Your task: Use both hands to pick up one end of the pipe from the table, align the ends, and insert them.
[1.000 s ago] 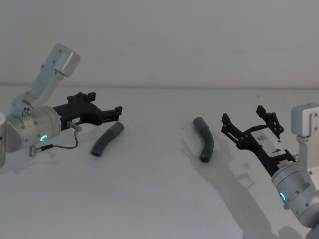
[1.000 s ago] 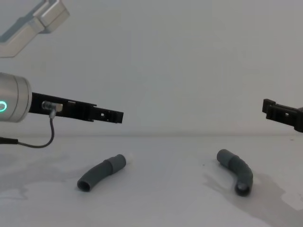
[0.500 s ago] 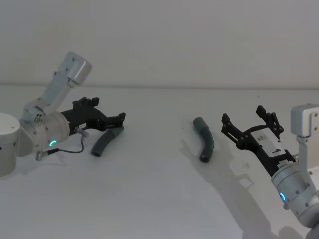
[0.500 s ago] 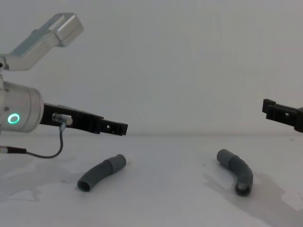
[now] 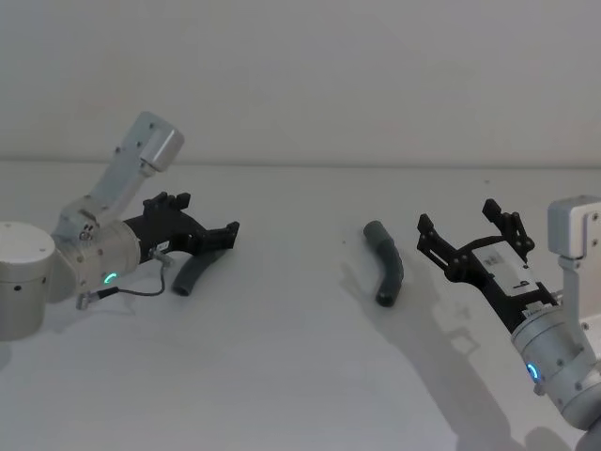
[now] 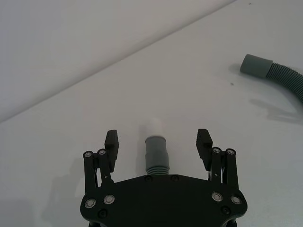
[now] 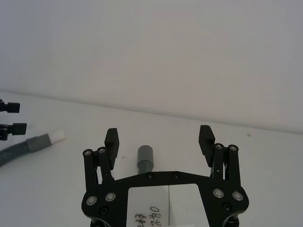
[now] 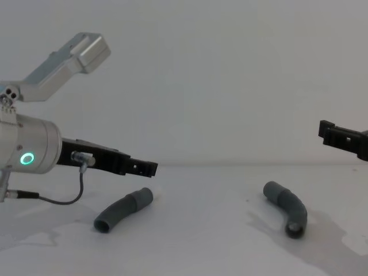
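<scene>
Two bent dark-grey pipe pieces lie apart on the white table (image 5: 282,366). The left piece (image 5: 191,274) (image 8: 119,209) has a pale whitish tip (image 6: 154,127). My left gripper (image 5: 225,239) (image 6: 157,138) (image 8: 148,168) hovers open just over its far end, one finger on each side of the cuff, not touching it. The right piece (image 5: 386,263) (image 8: 287,208) (image 7: 145,158) lies with an open mouth toward me. My right gripper (image 5: 459,219) (image 7: 158,135) (image 8: 329,133) is open, raised above the table to the right of that piece, pointing level out over the table.
A thin grey cable (image 5: 141,287) loops from the left wrist down near the table. A plain pale wall (image 5: 300,75) rises behind the table's far edge. Bare table lies between the two pieces.
My left gripper has swung forward and down, so its open fingers now straddle the left piece's far end. The right arm and both pieces have not moved.
</scene>
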Controlling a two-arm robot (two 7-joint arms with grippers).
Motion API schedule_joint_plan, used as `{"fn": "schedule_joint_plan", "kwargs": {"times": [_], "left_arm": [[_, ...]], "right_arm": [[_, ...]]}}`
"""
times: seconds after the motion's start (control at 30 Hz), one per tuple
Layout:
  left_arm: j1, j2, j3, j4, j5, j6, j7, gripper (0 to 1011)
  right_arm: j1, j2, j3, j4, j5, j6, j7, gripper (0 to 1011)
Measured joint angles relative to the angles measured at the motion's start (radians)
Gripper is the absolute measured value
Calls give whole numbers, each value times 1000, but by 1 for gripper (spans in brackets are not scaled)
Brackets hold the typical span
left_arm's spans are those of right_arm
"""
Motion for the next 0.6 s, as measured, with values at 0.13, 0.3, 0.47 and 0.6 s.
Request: {"fn": "schedule_joint_plan", "kwargs": {"times": [0.13,0.3,0.47,0.6], "left_arm": [[2,-8,-2,9,0,4,2,1001],[8,-15,-11,19,-2,16,6,1001],[14,-18,-16,27,-5,25,6,1001],[15,-19,-18,34,-6,31,1,1001]], "right_arm": [[0,0,0,0,0,0,0,1001],[0,0,0,0,0,0,0,1001],[0,0,0,0,0,0,0,1001],[0,0,0,0,0,0,0,1001]]}}
